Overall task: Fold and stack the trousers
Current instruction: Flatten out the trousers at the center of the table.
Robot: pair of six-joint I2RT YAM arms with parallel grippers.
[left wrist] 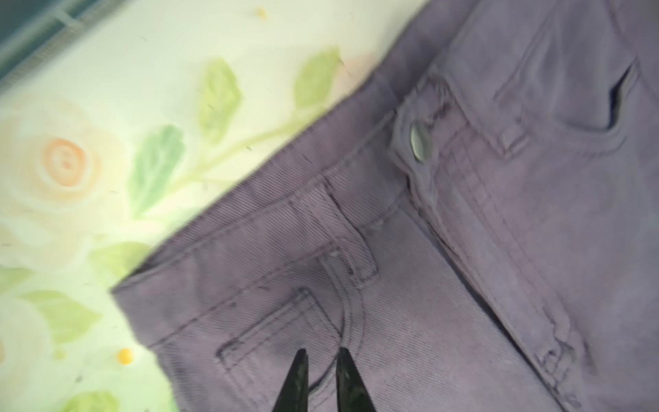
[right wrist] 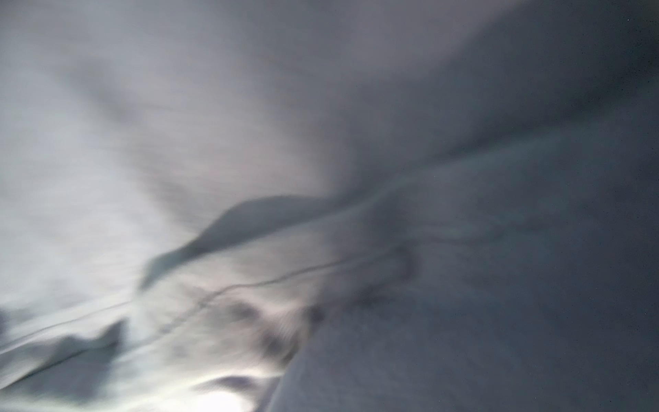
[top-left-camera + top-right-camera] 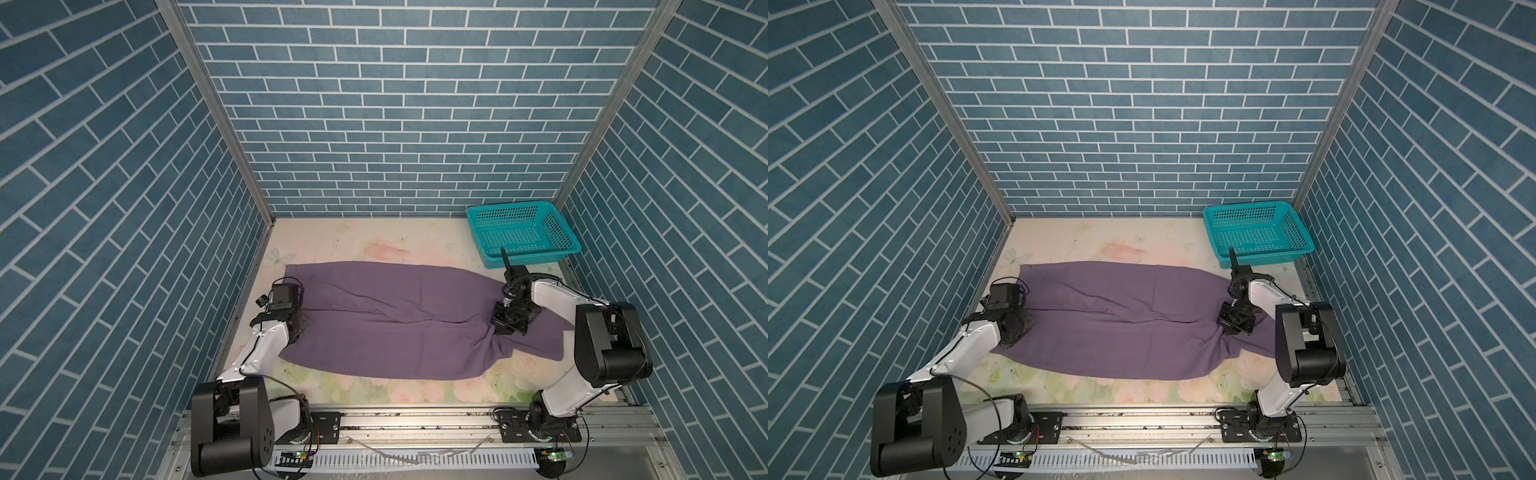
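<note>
The muted-purple trousers [image 3: 395, 332] [image 3: 1121, 332] lie spread across the floral table, waistband at the left and legs running right. In the left wrist view the waistband, a metal button [image 1: 420, 141] and a front pocket show. My left gripper [image 1: 323, 356] [image 3: 301, 326] hovers at the pocket corner, its two tips a narrow gap apart with flat cloth showing between them. My right gripper [image 3: 500, 330] [image 3: 1233, 326] is pressed down into the legs, and wrinkles run in towards it. Its wrist view is filled with blurred cloth [image 2: 321, 142]; its fingers are hidden.
A teal perforated basket [image 3: 536, 254] [image 3: 1266, 255] stands empty at the back right corner, just behind the right arm. Blue brick-pattern walls close in three sides. A metal rail with both arm bases runs along the front edge.
</note>
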